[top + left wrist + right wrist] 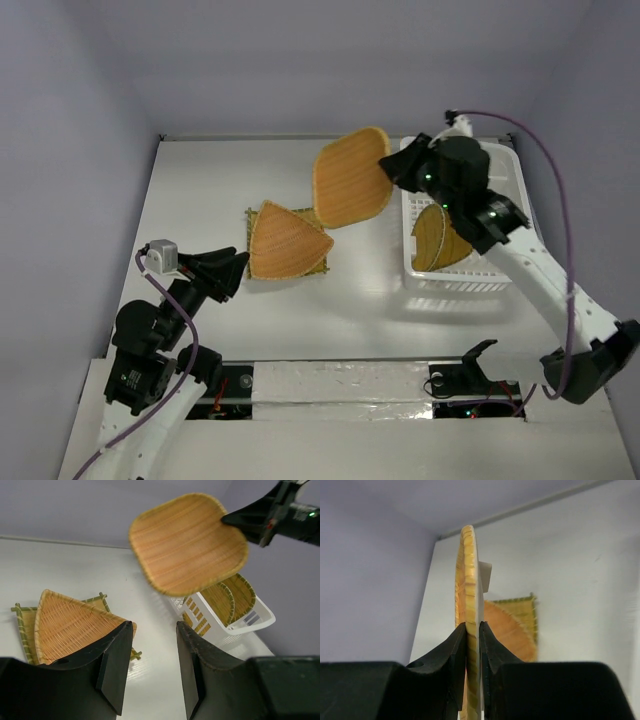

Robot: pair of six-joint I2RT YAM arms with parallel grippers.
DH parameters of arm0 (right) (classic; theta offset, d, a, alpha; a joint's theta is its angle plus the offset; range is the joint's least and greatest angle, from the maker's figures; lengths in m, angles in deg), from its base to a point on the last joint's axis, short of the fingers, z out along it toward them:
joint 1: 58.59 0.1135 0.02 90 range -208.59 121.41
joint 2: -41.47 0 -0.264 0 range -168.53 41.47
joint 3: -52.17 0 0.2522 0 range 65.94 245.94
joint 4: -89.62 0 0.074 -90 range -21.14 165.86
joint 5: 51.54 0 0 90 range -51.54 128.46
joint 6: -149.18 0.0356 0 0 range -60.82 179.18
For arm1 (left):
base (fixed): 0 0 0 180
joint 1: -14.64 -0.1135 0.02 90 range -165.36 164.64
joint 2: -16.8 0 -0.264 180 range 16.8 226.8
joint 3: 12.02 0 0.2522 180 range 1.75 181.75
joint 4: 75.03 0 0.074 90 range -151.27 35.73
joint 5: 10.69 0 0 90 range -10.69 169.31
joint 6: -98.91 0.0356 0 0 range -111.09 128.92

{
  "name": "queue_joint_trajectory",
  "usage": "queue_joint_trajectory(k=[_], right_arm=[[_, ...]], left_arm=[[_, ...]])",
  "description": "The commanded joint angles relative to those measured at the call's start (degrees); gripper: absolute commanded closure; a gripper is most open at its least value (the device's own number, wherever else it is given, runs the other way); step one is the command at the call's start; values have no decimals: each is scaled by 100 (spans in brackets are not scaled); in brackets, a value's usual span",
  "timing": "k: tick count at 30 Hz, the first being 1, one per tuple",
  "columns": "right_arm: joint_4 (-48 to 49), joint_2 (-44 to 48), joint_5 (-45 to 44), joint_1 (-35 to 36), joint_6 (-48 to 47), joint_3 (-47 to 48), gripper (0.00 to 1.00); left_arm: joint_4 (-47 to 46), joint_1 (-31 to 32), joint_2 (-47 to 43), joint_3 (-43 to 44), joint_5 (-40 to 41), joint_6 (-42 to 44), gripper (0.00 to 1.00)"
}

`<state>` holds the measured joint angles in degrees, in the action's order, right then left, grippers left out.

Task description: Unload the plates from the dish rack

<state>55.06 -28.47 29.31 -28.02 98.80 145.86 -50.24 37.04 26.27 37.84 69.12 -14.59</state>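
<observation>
Plate (352, 178), squarish, clamped edge-on in right hand (472, 630) (left hand (155, 627) apart, near triangular plate (285, 243))

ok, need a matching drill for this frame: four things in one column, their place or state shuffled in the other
1. rounded square plate
2. triangular plate
3. oval plate
4. left gripper

A. open, holding nothing
B. inside the dish rack
C. clamped in the right gripper, in the air
D. lying flat on a green-edged plate

Pairs: 1-C, 2-D, 3-B, 4-A
</observation>
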Motion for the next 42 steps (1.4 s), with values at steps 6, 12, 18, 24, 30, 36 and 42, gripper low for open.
queue_joint_trajectory(k=[6, 12, 18, 24, 30, 36, 42], right_arm=[[3783, -1065, 308, 960, 1556, -810, 100], [5296, -1865, 458, 1232, 2155, -1479, 100], [6140, -2498, 554, 1285, 2568, -1901, 100], [6640, -2736, 616, 1338, 2735, -2374, 100], [7124, -2798, 634, 1338, 2894, -2894, 100], [7292, -2965, 563, 1391, 2964, -3228, 100], [7300, -3289, 563, 1391, 2991, -3281, 97]], left_arm=[[-215, 2, 81, 11, 132, -40, 63], [-215, 2, 98, 3, 150, -49, 63], [-215, 2, 125, 11, 158, -49, 63], [-215, 2, 142, 3, 167, -40, 63], [-215, 2, 151, 3, 158, -40, 63], [-206, 2, 142, 3, 176, -49, 63], [-206, 2, 125, 3, 167, -49, 63]])
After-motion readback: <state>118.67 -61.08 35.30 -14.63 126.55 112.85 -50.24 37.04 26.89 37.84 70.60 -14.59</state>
